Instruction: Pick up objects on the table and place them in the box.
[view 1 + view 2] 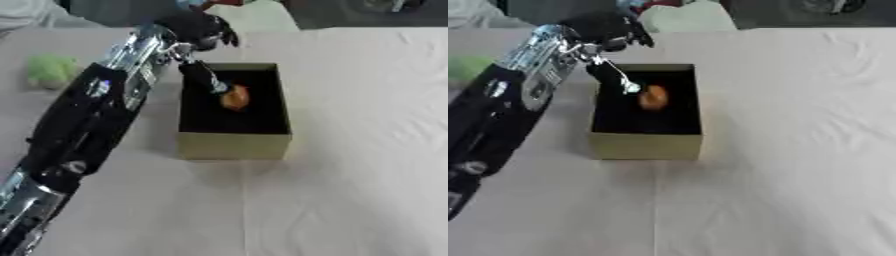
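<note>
Above the box (234,145), the left hand (197,27) reaches in from the far-left rim, a finger (205,76) extended down to the orange object (234,97). That object is not pinched. It sits within the dark interior, judged as already let go by the open hand. 1 green object (50,70) waits on the table (350,175), left of the arm.

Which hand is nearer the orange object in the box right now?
Left. The left hand is over the box, a finger reaching down to the orange object inside. The right hand shows in neither view.
</note>
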